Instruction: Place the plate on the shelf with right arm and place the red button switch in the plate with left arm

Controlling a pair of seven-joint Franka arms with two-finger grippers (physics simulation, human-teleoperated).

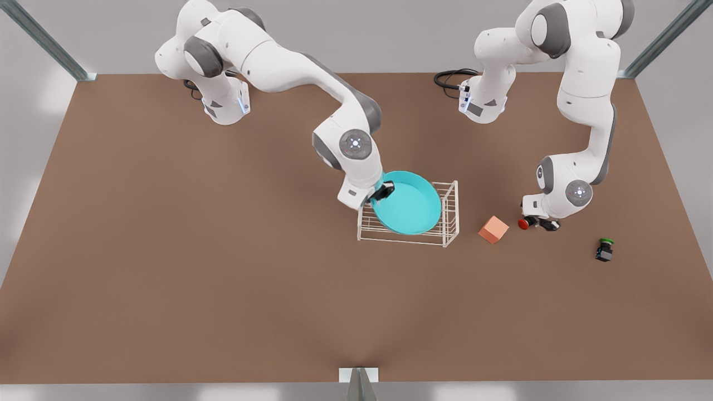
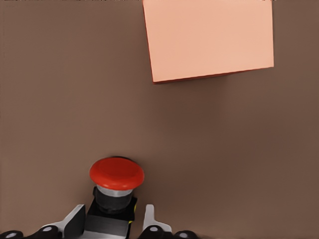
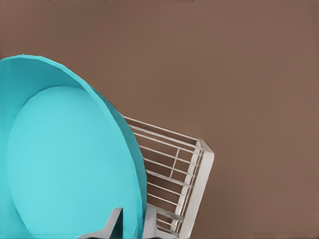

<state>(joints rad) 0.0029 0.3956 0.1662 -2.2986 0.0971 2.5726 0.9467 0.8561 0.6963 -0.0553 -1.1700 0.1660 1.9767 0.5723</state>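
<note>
Turquoise plate (image 1: 409,205) sits tilted over the white wire shelf (image 1: 448,214), its rim pinched by the right gripper (image 1: 383,192). Left gripper (image 1: 537,223) is down at the table (image 1: 167,250), fingers (image 2: 148,219) closed on the red button switch (image 1: 524,223) beside an orange cube (image 1: 493,229).

The right gripper (image 1: 384,192) hangs from a long, low-reaching arm, fingers (image 3: 115,225) pinched together; the left gripper (image 1: 539,223) sits low under a folded arm, fingers (image 2: 149,219) clamped.
</note>
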